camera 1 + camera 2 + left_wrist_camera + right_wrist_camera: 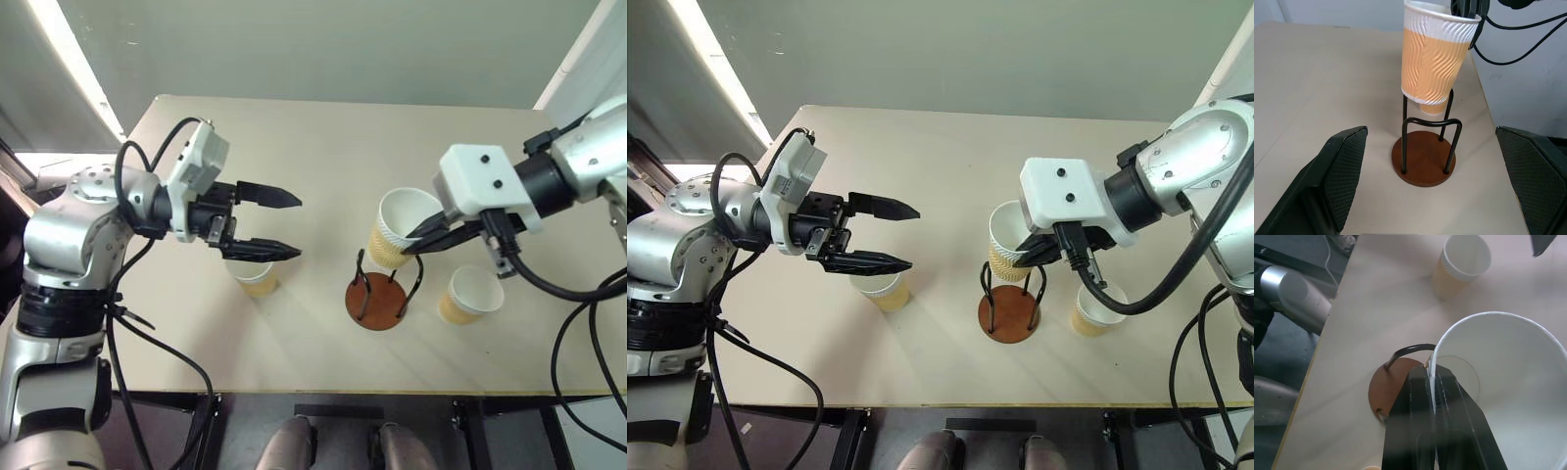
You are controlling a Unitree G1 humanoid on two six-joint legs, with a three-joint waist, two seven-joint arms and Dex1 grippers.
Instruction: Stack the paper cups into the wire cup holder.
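Unmarked ribbed tan paper cup (pixel 400 228), white inside, rim pinched by right gripper (pixel 423 235) above wire cup holder (pixel 378 294); left gripper (pixel 284 226) wide open, empty.

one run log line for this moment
right gripper: shut on held cup rim, above wire cup holder | left gripper: open, empty | other cups: on table

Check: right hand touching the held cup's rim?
Touching. Right wrist view shows the right hand pinched shut on the cup rim, one finger inside, one outside.
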